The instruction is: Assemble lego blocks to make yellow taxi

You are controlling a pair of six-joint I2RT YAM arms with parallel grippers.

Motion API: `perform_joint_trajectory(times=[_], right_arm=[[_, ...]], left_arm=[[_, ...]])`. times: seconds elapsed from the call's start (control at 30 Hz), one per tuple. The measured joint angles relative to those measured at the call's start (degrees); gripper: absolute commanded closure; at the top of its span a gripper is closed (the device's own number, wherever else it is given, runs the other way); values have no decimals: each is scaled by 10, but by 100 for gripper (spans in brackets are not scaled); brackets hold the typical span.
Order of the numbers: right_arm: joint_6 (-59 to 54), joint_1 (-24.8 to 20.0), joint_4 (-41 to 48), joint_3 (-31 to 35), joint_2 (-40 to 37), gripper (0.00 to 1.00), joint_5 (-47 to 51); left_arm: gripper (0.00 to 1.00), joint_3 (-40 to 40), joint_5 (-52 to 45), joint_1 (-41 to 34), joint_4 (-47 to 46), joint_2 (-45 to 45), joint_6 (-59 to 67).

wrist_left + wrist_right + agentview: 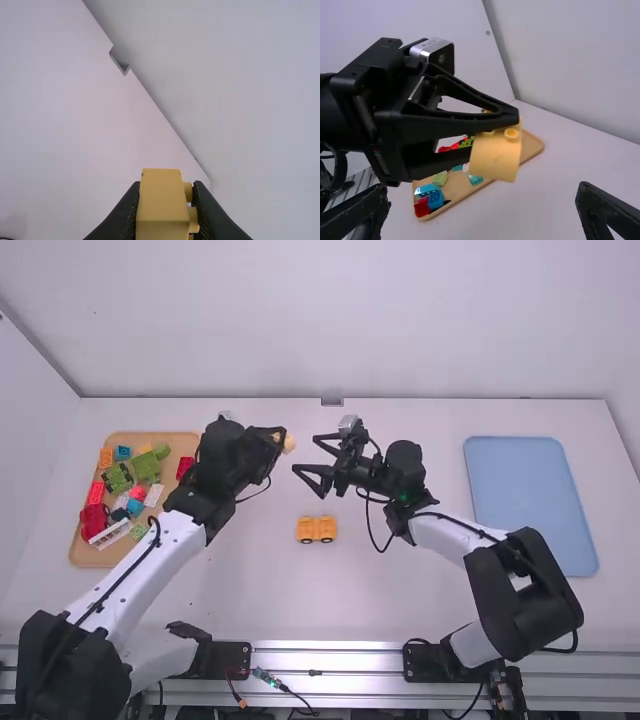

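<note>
- Yellow block (289, 444), one, held up over the white table (400, 590), left of the table's middle line; two round studs (511, 134) show on one face.
- Left gripper (280, 438), one of two: its jaws are clamped on that block.
- Right gripper (304, 454), the second: its jaws stand wide apart, facing the held block, near it but not touching.
- Yellow wheeled piece (317, 530), one, upright on the table below the space between the grippers; two wheels (305, 541) are visible along its near side.
- Wooden tray (88, 560), one, at the table's left, bearing more than ten loose toy pieces (147, 467) in red, green, blue, orange and white.
- Blue tray (530, 500), one, at the table's right.
</note>
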State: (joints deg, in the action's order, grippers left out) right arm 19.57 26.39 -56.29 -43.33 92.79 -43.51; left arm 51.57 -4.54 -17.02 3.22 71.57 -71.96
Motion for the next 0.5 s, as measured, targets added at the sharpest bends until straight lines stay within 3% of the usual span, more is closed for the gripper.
perform_joint_trajectory(times=[0.27, 0.5], right_arm=[[-16, 3, -1, -7, 8, 1, 10], [-3, -1, -1, -78, 82, 4, -29]], left_arm=[[98, 0, -15, 0, 7, 0, 0], [97, 0, -9, 0, -7, 0, 0]])
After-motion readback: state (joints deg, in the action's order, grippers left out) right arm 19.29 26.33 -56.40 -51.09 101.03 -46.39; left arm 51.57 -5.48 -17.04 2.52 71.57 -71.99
